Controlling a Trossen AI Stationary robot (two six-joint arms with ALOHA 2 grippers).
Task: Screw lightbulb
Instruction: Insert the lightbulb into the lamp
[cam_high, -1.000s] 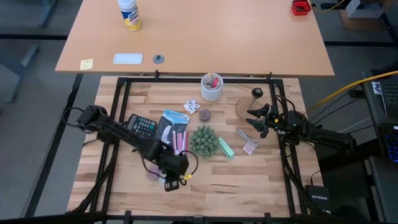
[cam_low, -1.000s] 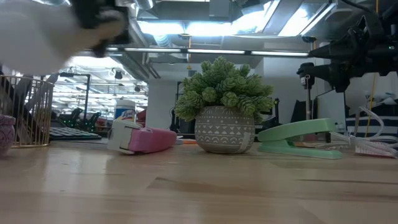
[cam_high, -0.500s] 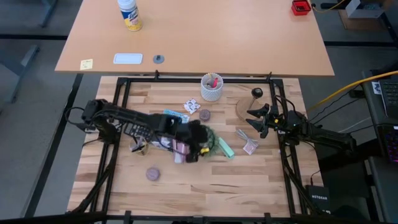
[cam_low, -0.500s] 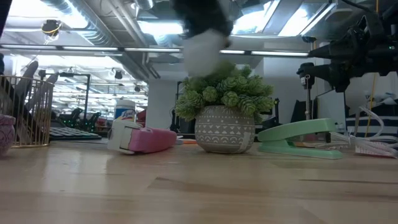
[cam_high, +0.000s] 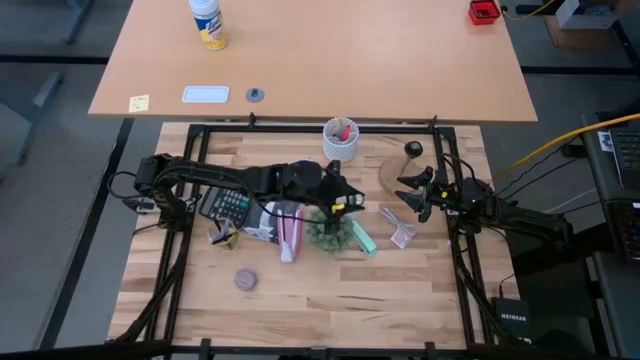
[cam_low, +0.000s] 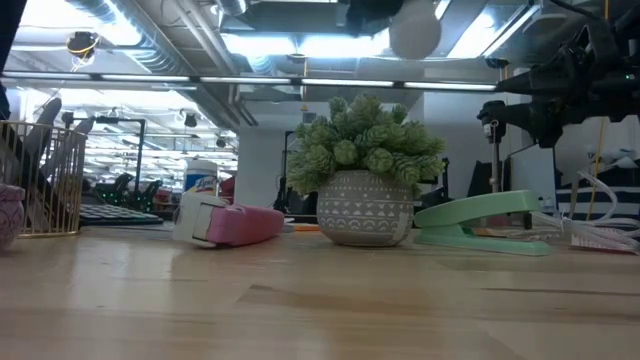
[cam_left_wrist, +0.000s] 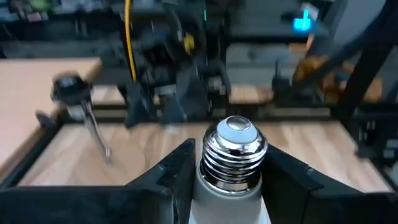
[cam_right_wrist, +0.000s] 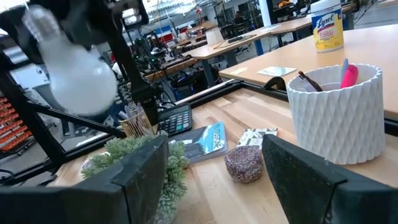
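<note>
The lightbulb (cam_left_wrist: 235, 155), white with a silver screw base, is held in my left gripper (cam_high: 345, 201) high above the potted plant (cam_high: 328, 229). Its white globe shows in the low view (cam_low: 415, 28) and, blurred, in the right wrist view (cam_right_wrist: 74, 68). The round wooden disc (cam_high: 400, 172) with its black socket (cam_high: 413, 150) lies on the table at the far right. My right gripper (cam_high: 413, 195) stands open just in front of the disc, holding nothing. My left gripper pinches the bulb's white neck (cam_left_wrist: 229, 198) between its two fingers (cam_left_wrist: 177, 171), just behind the screw base. The fingers reach out nearly level from the table's left. The silver base (cam_left_wrist: 236, 146) sticks out ahead past the fingertips. The bulb is lifted clear, over the plant.
Around the plant lie a green stapler (cam_high: 362, 238), a pink object (cam_high: 290, 241) and a calculator (cam_high: 228, 205). A white cup (cam_high: 340, 141) stands at the far edge, with a brownish puck (cam_high: 329, 184) before it. A purple puck (cam_high: 245, 280) sits near the front.
My left gripper has risen from the near left of the table and swung toward the far right, over the plant. It has tipped from pointing down to nearly level, carrying the lightbulb with it. The right arm has kept still.
</note>
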